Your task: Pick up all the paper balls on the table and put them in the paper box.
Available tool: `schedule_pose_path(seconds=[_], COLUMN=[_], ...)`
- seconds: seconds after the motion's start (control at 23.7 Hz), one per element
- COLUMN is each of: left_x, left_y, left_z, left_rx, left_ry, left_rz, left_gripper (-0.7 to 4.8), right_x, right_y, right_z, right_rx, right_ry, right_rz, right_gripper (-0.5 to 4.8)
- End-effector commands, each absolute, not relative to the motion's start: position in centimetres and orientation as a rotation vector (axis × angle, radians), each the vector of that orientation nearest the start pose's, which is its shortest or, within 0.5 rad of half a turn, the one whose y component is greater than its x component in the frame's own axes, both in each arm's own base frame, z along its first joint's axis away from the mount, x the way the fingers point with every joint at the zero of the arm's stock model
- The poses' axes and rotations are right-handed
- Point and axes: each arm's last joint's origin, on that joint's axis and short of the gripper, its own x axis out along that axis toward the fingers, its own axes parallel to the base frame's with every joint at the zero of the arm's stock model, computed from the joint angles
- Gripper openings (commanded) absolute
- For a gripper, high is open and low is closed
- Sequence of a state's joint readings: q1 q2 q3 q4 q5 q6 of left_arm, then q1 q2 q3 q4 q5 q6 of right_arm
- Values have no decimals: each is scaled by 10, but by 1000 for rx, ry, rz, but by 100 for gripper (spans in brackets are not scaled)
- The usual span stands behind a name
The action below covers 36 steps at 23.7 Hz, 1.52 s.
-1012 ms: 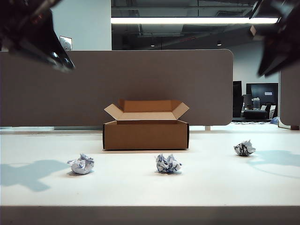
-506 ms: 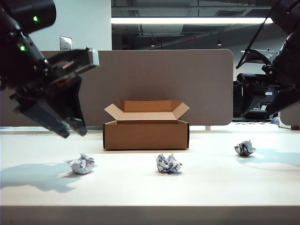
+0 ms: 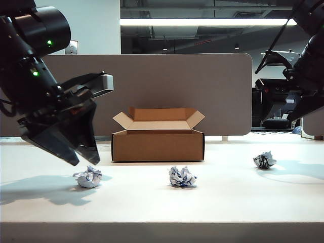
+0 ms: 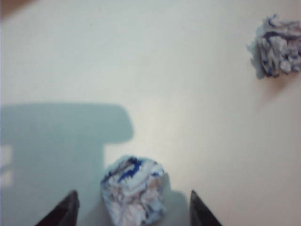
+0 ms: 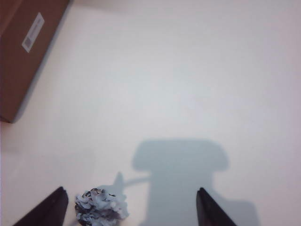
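Observation:
Three paper balls lie on the white table point(image 3: 228, 202): one left point(image 3: 88, 177), one in the middle point(image 3: 181, 177), one right point(image 3: 264, 160). The brown paper box point(image 3: 158, 137) stands behind the middle ball with its flaps open. My left gripper point(image 4: 133, 200) hangs open just above the left paper ball point(image 4: 134, 190), which sits between the two fingertips without touching them. My right gripper point(image 5: 131, 200) is open and higher up, over the right paper ball point(image 5: 100, 208), which lies close to one fingertip.
A grey-brown partition panel point(image 3: 167, 86) stands behind the box. The middle ball point(image 4: 275, 47) shows off to one side in the left wrist view. A side of the box point(image 5: 23, 52) with a white label shows in the right wrist view.
The left arm has swung down from the top of the view to just over the left ball. The right arm has also come lower. The balls and the box have not moved.

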<state>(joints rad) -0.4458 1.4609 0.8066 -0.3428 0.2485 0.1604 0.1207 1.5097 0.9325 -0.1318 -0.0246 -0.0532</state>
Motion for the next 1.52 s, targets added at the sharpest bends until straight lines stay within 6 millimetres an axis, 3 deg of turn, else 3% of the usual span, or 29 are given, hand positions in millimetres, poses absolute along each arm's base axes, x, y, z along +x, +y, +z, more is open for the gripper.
schedule_pose_path(seconds=[0.04,0.3,0.59,0.76,0.93,1.14,1.35,1.52], left_x=[251,254,255,253,253,252,252,252], left_y=[-127,-128,-129,-129,-129,-128,-128,-128], left_z=[179,163,158,156,156,156,156,156], left_rx=[253,256,255,243,243,244,244,244], left_ry=[934,1005,1023,1053,1053,1057,1057,1056], left_rz=[-690,-692,-694,-711,-712,-710,-709,-709], left_gripper=[295,295,295,263,170,167,109,52], right_x=[314,315,326,333,338,345,346,346], right_y=[39,39,41,43,45,50,50,50], right_z=[224,223,198,179,174,166,156,154], right_rx=[-90,-89,-85,-58,-24,-30,-30,-30], right_ry=[693,687,750,796,787,830,886,894], right_rz=[153,153,164,183,236,243,243,243], right_gripper=[372,372,372,372,372,372,368,295])
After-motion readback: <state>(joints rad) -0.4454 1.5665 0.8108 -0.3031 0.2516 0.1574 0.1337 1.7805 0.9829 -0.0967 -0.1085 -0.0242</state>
